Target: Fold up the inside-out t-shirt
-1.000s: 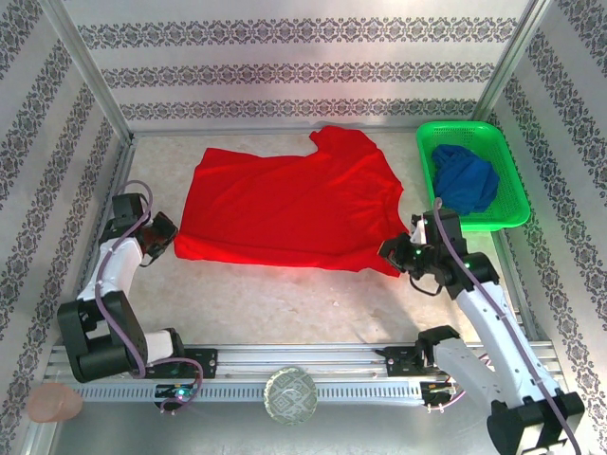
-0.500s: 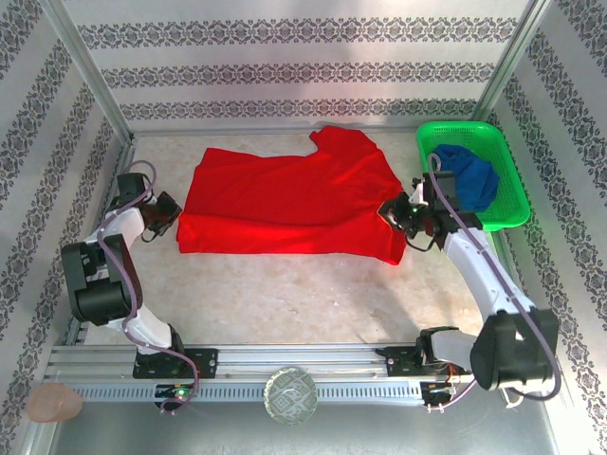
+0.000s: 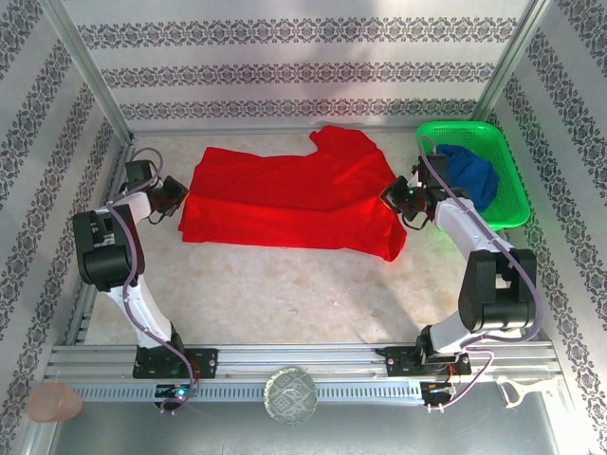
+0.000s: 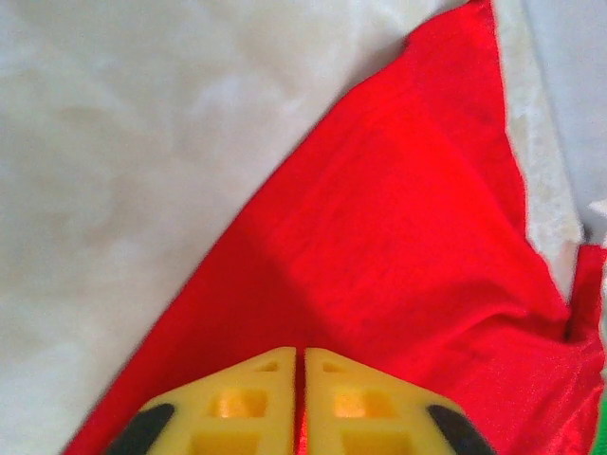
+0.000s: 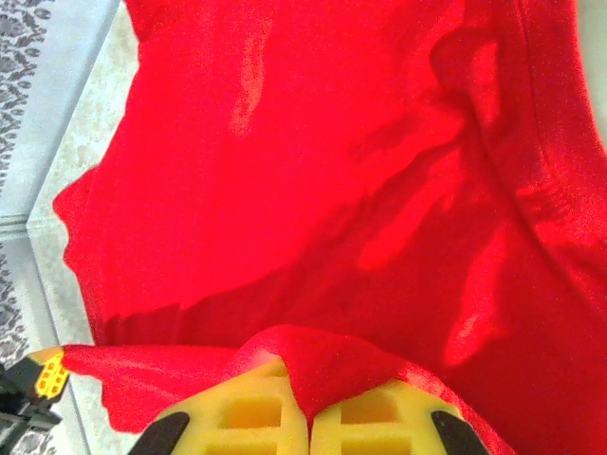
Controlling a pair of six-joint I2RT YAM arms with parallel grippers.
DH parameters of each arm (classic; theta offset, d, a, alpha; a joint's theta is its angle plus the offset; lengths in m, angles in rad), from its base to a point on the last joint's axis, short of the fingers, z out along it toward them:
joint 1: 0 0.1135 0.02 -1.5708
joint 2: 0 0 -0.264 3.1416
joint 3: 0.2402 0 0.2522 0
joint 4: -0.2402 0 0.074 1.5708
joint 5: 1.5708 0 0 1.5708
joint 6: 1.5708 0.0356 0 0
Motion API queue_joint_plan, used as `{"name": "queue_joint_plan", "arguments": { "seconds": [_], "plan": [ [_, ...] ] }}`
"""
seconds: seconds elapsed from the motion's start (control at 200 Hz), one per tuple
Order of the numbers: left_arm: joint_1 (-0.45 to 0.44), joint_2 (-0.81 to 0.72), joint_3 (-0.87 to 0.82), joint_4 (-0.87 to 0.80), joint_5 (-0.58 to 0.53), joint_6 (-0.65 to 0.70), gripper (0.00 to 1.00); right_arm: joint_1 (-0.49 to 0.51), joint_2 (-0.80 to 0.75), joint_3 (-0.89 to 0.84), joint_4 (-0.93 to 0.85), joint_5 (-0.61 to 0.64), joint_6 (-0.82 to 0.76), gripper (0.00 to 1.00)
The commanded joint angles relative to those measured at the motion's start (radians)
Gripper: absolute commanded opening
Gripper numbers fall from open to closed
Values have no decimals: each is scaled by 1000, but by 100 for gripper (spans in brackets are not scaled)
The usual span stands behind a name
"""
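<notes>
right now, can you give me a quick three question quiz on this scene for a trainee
1. True or false: the dark blue garment lies in the green plastic basket.
2. What is the right gripper shut on? A the bright red cloth t-shirt; B the basket's rim; C nothing.
3. Fill in: the basket stands at the pale table's far ___ corner.
Key: 1 true; 2 A; 3 right.
</notes>
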Motion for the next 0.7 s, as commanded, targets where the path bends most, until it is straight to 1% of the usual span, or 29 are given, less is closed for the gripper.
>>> {"name": "queue_joint_plan", "arguments": {
  "seconds": [0.0,0.04,0.055,0.085,0.115,0.175,0.23,0.3,0.39,0.445,0.505,0.565,0.695],
  "plan": [
    [-17,48,51,58,16,-14,33,-11,58,62,44,49,-39,16],
    [-21,68,71,58,22,-15,46,-13,79,83,50,61,-56,35],
    [-20,76,79,58,26,-15,50,-13,88,89,54,62,-65,40],
    [-19,88,92,56,38,-15,57,-13,92,100,52,66,-83,47],
    [-19,95,104,53,46,-11,61,-13,81,104,42,66,-92,50],
    [-19,83,131,28,54,14,68,-6,30,87,19,69,-113,53],
    [-19,44,144,-7,60,46,70,2,-28,59,-45,95,-145,54],
    [-22,-32,125,-44,63,60,74,7,-120,-22,-98,128,-162,58],
    [-45,-130,73,-126,99,66,75,15,-220,-155,-103,154,-162,61],
    [-76,-194,2,-121,106,59,76,19,-255,-225,-97,171,-166,64],
    [-114,-243,-72,-98,101,42,77,19,-264,-286,-74,172,-160,65],
    [-150,-255,-118,-68,103,29,77,23,-244,-309,-62,161,-166,65],
    [-192,-200,-162,-6,106,-1,77,51,-171,-316,-37,165,-186,63]
  ]
}}
